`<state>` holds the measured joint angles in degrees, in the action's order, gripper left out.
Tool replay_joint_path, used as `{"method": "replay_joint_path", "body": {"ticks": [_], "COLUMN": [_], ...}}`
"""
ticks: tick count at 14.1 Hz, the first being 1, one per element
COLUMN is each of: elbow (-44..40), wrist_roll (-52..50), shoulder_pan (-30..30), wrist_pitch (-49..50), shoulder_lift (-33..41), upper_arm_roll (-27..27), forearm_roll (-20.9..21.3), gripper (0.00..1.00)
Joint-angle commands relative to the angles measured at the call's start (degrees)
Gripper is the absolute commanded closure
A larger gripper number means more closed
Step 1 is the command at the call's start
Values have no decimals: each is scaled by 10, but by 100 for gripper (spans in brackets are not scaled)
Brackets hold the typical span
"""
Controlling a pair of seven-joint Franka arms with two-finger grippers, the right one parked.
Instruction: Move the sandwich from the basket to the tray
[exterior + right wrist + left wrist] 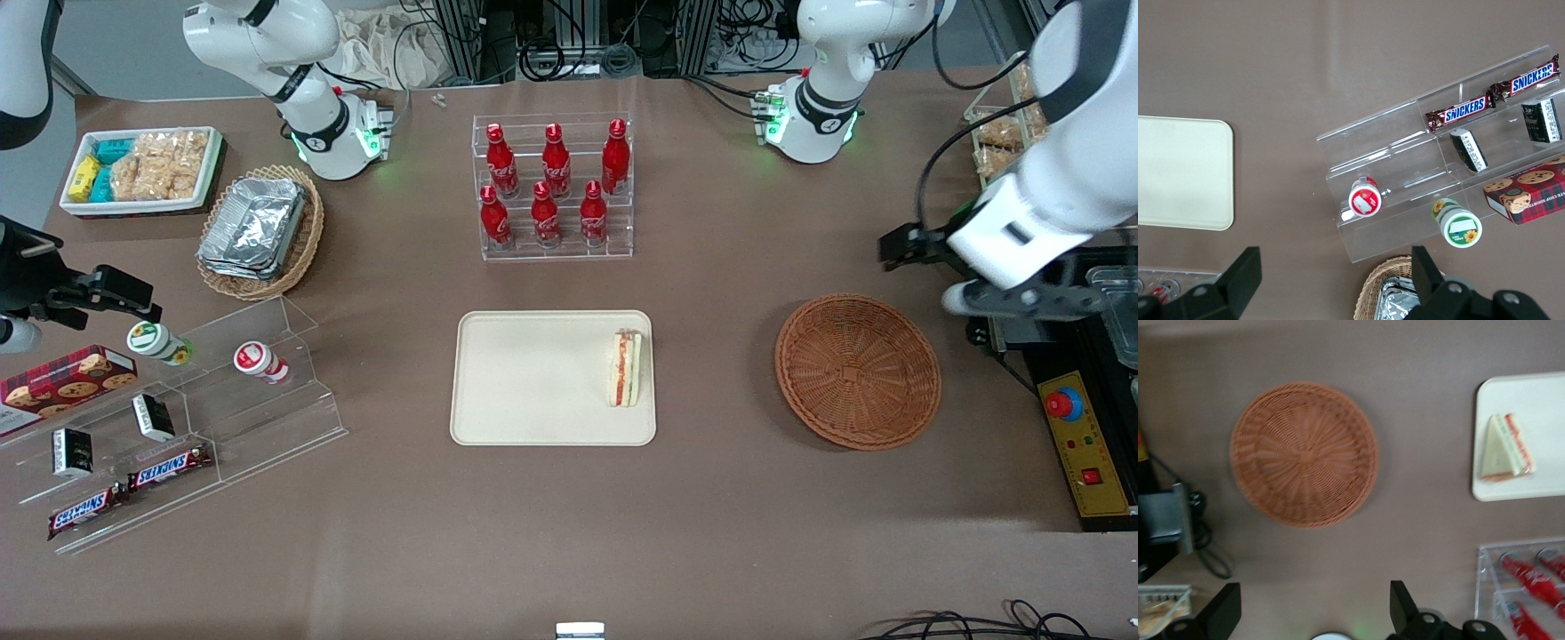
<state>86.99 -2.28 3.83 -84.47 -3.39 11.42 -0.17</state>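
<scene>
1. Front view: high, looking down on the whole table, both arm bases farthest away.
2. Left wrist view: looks straight down past the gripper (1315,613), its fingers apart, at the basket (1305,453) and tray (1545,387).
3. Right wrist view: downward, sharing that tray.

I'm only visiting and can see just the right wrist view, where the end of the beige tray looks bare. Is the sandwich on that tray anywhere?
Observer: Yes. The sandwich lies on the tray, at the end nearest the working arm.
Visitor: And the basket in the task?
Observer: The basket holds nothing. It sits on the table beside the tray, toward the working arm's end.
Visitor: Where is the end effector?
Observer: The end effector hangs open and holds nothing. It is above the table beside the basket, farther from the front camera than the basket.
</scene>
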Motion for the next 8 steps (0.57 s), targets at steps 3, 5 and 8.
{"method": "replay_joint_path", "body": {"ticks": [3, 5, 8], "elbow": [65, 60, 56], "wrist_roll": [31, 30, 25], "shoulder_pan": [-89, -88, -88], "wrist_pitch": [8, 5, 8], "shoulder_lift": [73, 68, 65], "upper_arm_roll": [-131, -131, -127], "forearm_roll": [-11, -11, -11], "gripper": [0, 0, 0]}}
